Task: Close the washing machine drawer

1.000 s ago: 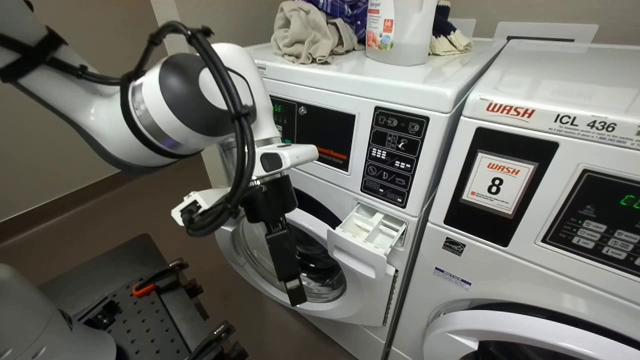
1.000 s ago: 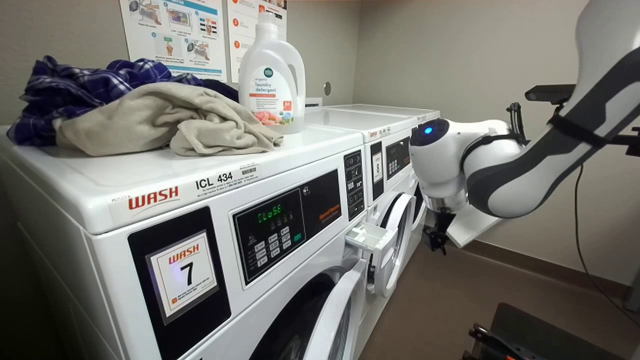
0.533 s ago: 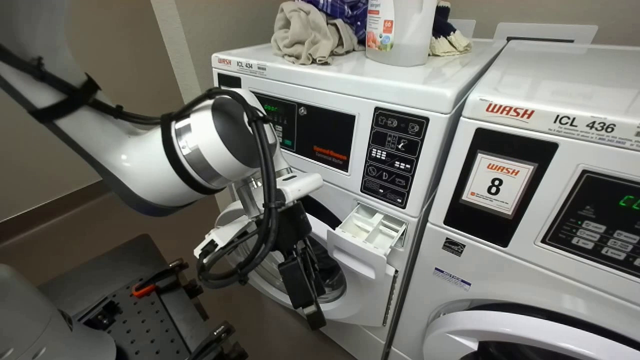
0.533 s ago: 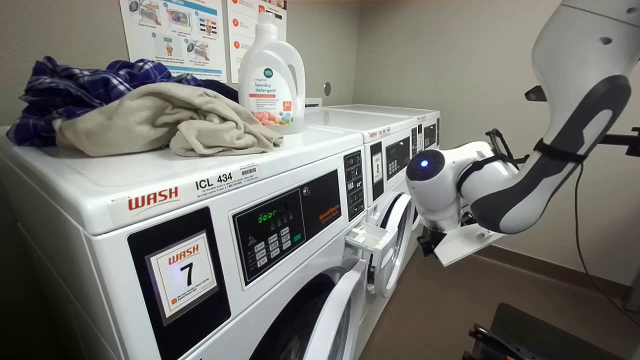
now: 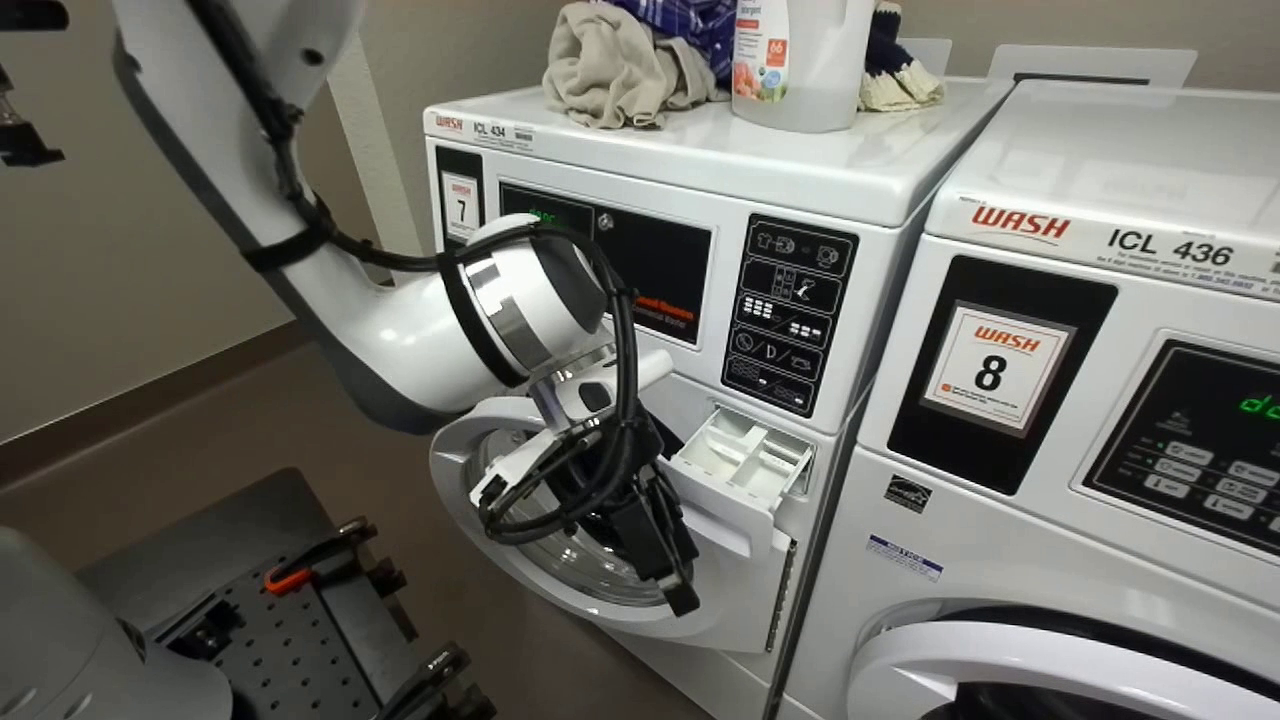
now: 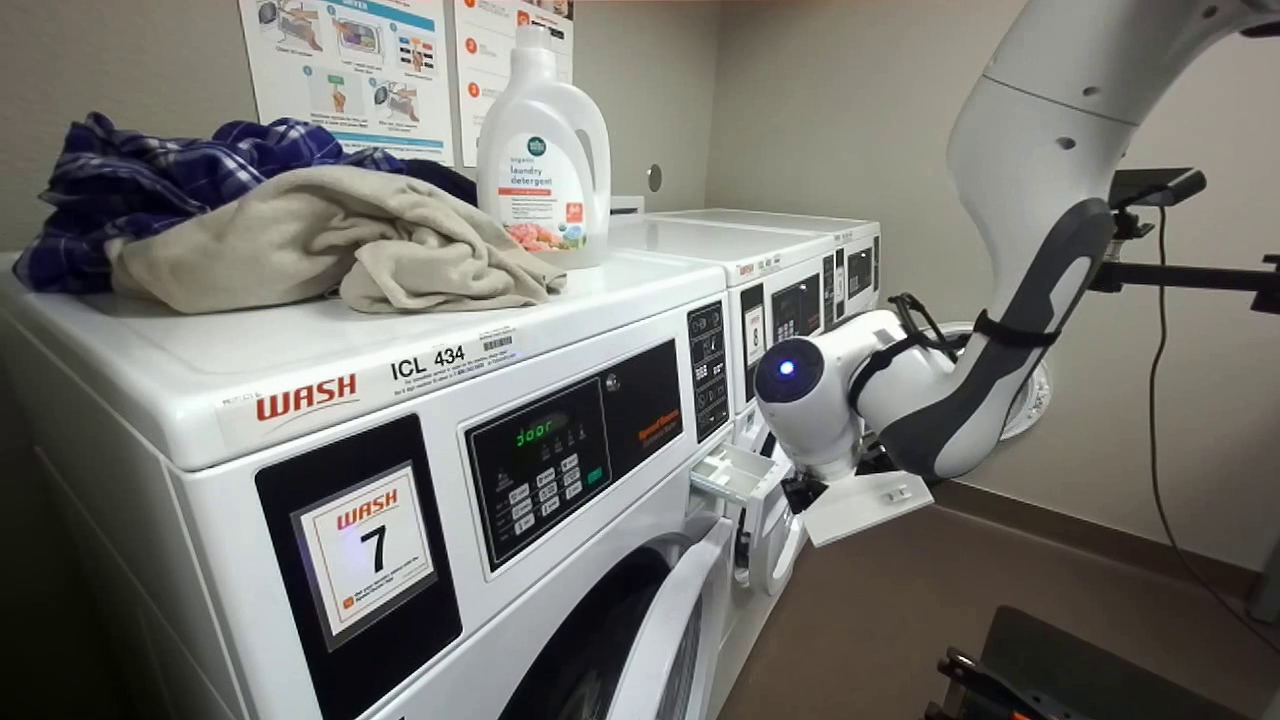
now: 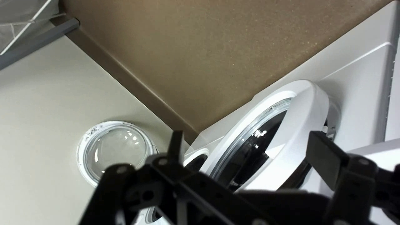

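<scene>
One round door point(image 5: 580, 570) hangs ajar at left in an exterior view, partly hidden by my pincer point(image 7: 249, 145), spread wide. Beige cloth point(image 5: 620, 75) lies atop the washing machine point(image 5: 780, 180), whose drawer point(image 5: 735, 520) juts out just right of my pincer; a detergent bottle point(image 5: 808, 75) stands up there too; machine 8 point(image 5: 1060, 525), far right.

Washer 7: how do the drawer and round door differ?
Shape: the drawer is rectangular and divided inside; the round door is circular, glazed, white-rimmed.
Size: the drawer is far smaller than the round door.
Opening: the drawer is slid out, the round door swung out.
Shared: both show white and stand open.
</scene>
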Robot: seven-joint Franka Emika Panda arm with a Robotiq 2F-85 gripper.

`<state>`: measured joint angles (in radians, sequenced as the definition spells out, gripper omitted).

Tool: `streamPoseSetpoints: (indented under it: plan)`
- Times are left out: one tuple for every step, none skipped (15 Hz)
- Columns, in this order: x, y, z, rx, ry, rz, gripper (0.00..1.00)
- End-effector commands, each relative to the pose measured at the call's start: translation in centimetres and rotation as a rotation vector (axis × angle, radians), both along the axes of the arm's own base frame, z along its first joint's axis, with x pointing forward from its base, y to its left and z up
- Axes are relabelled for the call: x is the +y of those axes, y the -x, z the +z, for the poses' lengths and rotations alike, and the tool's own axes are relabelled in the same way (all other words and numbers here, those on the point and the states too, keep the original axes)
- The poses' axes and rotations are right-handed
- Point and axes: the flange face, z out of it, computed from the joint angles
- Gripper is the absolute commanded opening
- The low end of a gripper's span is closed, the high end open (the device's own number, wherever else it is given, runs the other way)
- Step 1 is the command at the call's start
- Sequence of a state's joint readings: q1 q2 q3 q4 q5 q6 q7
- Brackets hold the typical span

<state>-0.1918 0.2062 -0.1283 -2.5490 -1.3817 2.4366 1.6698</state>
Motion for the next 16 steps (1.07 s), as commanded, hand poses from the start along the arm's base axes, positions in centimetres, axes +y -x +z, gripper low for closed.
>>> streamPoseSetpoints:
  plan:
    - [1.2,-2.8,-2.1,-0.041,0.014,0.016,1.00]
    - [1.4,-3.4,-2.6,-0.051,0.018,0.018,1.00]
    - [1.7,-4.1,-3.0,-0.062,0.022,0.018,1.00]
    - [2.0,-4.8,-3.3,-0.074,0.025,0.017,1.00]
    - [2.2,-5.6,-3.4,-0.088,0.027,0.019,1.00]
    - [2.4,-6.3,-3.6,-0.099,0.027,0.020,1.00]
    - [2.5,-7.2,-3.5,-0.113,0.032,0.022,1.00]
    - [2.5,-8.1,-3.5,-0.124,0.035,0.028,1.00]
    - [2.5,-8.9,-3.3,-0.138,0.040,0.029,1.00]
    - [2.4,-9.8,-3.2,-0.150,0.042,0.033,1.00]
    - [2.3,-10.7,-3.0,-0.161,0.047,0.037,1.00]
    - [2.3,-11.6,-2.7,-0.175,0.052,0.040,1.00]
    - [2.2,-12.4,-2.6,-0.187,0.056,0.043,1.00]
    - [2.2,-13.0,-2.4,-0.196,0.060,0.046,1.00]
    - [2.1,-12.9,-2.7,-0.189,0.059,0.039,1.00]
    - [2.2,-12.9,-2.9,-0.184,0.055,0.040,1.00]
